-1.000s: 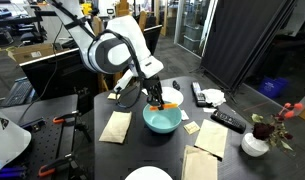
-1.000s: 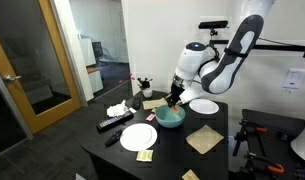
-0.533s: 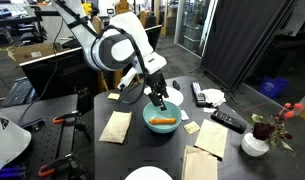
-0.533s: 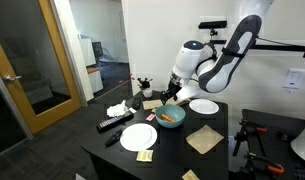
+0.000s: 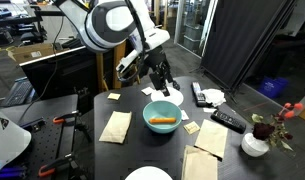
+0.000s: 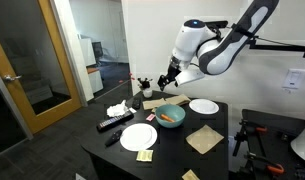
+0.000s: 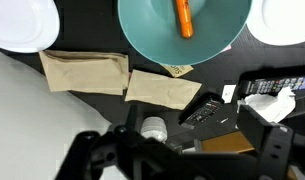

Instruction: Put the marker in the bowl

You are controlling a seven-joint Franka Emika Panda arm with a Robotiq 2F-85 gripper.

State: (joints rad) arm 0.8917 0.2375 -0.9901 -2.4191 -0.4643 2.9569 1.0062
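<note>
The orange marker [image 5: 164, 120] lies loose inside the teal bowl [image 5: 149, 124] in the middle of the black table. It shows the same way in both exterior views, marker [image 6: 167, 115] in bowl [image 6: 178, 122]. My gripper [image 5: 160, 83] hangs well above the bowl, open and empty, seen also as the gripper [image 6: 167, 79] apart from the bowl. From the wrist view I look straight down on the bowl [image 7: 142, 30] with the marker [image 7: 183, 17] in it. The gripper [image 7: 182, 152] has dark fingers [image 7: 268, 150] spread wide at the bottom of that view.
Brown napkins [image 5: 115, 126] lie around the bowl. White plates [image 6: 138, 136] [image 6: 203, 105] sit on either side of it. Black remotes [image 5: 228, 120] and a small white flower pot [image 5: 255, 143] stand toward one end of the table.
The gripper opened and let go of the marker, which now lies in the bowl. The arm then rose clear above the bowl.
</note>
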